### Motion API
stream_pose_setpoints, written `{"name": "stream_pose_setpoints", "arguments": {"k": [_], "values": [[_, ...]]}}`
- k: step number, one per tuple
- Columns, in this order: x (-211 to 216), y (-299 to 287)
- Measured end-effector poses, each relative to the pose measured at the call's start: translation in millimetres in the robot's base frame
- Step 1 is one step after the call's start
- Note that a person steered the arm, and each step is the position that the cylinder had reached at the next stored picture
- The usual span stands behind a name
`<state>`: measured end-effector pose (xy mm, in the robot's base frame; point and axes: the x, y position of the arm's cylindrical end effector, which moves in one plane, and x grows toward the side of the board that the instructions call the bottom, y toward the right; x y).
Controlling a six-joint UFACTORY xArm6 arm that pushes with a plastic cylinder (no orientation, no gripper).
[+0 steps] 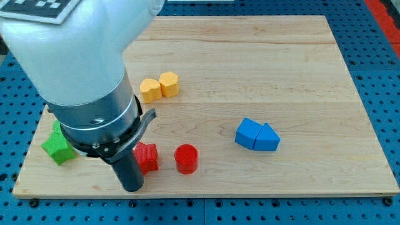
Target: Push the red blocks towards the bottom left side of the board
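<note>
The end effector is a plain rod, so nothing can be spread or pinched. My tip (132, 186) is seen just to the view's left of the red star-shaped block (147, 156), apparently touching it. The red cylinder (185, 159) lies close to that block's right, both near the bottom edge of the table (300, 75). The pushing step seems under way; next, the tip should be brought to the right of the reds and moved leftwards.

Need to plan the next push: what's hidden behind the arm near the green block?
Beside the green star-like block, more green peeks out, mostly covered by the arm. My tip sits left of the red star-like block, partly covering it.
</note>
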<state>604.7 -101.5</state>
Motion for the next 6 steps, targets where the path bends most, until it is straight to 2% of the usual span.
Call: {"name": "stream_pose_setpoints", "arguments": {"k": [1, 4, 5, 6], "values": [[0, 35], [0, 72], [-3, 126], [-34, 93]]}}
